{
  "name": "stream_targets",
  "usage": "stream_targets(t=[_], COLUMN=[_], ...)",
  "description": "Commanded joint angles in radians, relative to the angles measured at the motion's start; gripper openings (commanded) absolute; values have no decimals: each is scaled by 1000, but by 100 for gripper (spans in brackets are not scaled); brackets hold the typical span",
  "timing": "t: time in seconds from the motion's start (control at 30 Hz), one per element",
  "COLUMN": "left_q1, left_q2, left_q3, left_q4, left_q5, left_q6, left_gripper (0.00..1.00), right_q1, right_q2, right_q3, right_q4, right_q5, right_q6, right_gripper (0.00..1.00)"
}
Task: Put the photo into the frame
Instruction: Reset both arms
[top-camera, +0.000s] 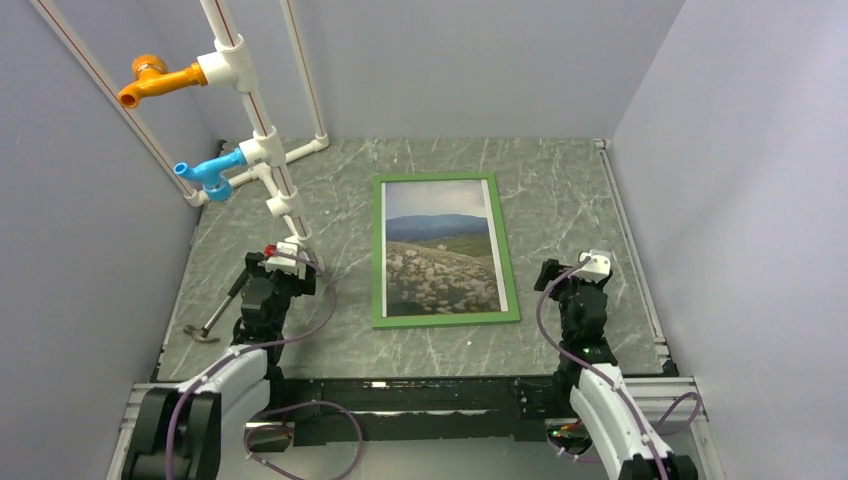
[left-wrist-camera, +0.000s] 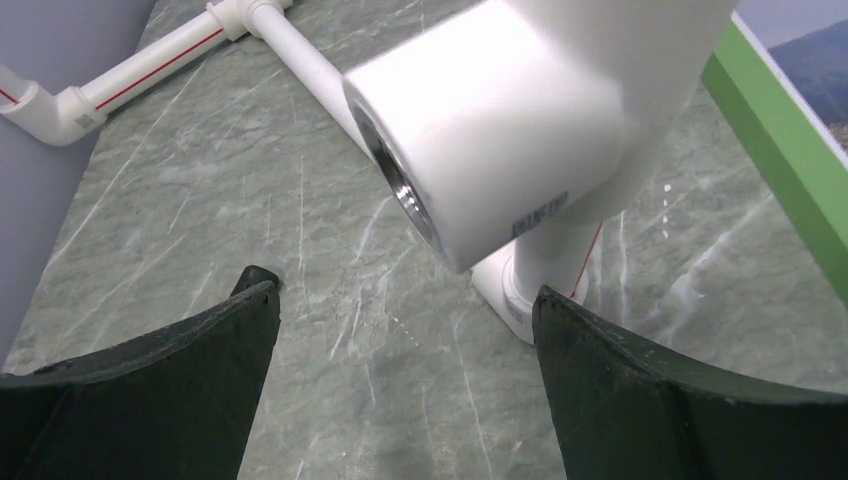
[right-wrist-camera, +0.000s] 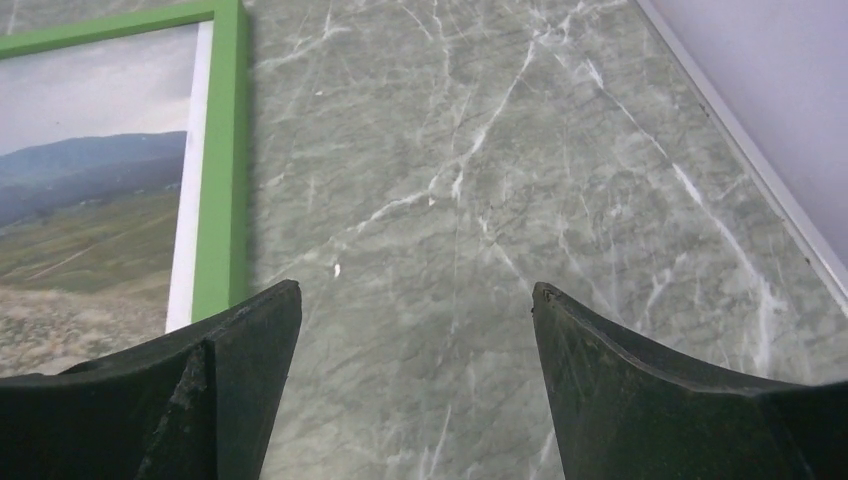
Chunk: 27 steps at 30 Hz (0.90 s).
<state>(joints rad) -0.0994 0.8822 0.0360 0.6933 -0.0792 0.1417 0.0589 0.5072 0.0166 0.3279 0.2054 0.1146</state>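
Observation:
The green frame (top-camera: 444, 320) lies flat in the middle of the marbled table. The photo (top-camera: 440, 250) of a meadow, hills and pale sky shows inside it, picture side up. To the frame's left, my left gripper (top-camera: 283, 262) stands open by the foot of a white pipe, with only table between its fingers (left-wrist-camera: 405, 300). My right gripper (top-camera: 553, 272) stands open over bare table, just right of the frame's lower half (right-wrist-camera: 415, 295). The right wrist view shows the frame's green right edge (right-wrist-camera: 225, 150) and part of the photo (right-wrist-camera: 90, 200).
A white pipe rack (top-camera: 262, 130) with an orange fitting (top-camera: 155, 80) and a blue fitting (top-camera: 208, 172) rises at the back left. One white elbow (left-wrist-camera: 480, 130) hangs close above my left fingers. A small metal tool (top-camera: 215, 318) lies at the left edge. Walls enclose the table.

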Motion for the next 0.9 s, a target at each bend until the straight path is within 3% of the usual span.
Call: stream_targets(t=[0.0, 0.2, 0.37, 0.47, 0.53, 0.67, 0.8, 0.87], left_q1=[18, 94, 143, 143, 143, 145, 145, 145], left_q2=[100, 318, 463, 468, 452, 454, 454, 453], left_q3=[-6, 29, -6, 13, 58, 148, 133, 133], left_q4=[333, 521, 741, 708, 599, 433, 457, 463], left_q5=[84, 162, 213, 157, 138, 240, 182, 180], left_q6=[54, 18, -3, -25, -30, 10, -17, -15], left_gripper=[99, 99, 100, 99, 100, 99, 99, 99], right_q1=[-3, -7, -19, -33, -43, -53, -89, -147], right_q2=[149, 371, 535, 646, 695, 761, 779, 776], right_q3=[-14, -41, 15, 67, 131, 227, 244, 192], right_q4=[352, 618, 720, 764, 709, 577, 574, 685], right_q5=[42, 49, 36, 65, 61, -8, -58, -160], right_q6=[-66, -103, -140, -131, -120, -128, -103, -15], right_gripper=[86, 86, 86, 86, 87, 85, 82, 89])
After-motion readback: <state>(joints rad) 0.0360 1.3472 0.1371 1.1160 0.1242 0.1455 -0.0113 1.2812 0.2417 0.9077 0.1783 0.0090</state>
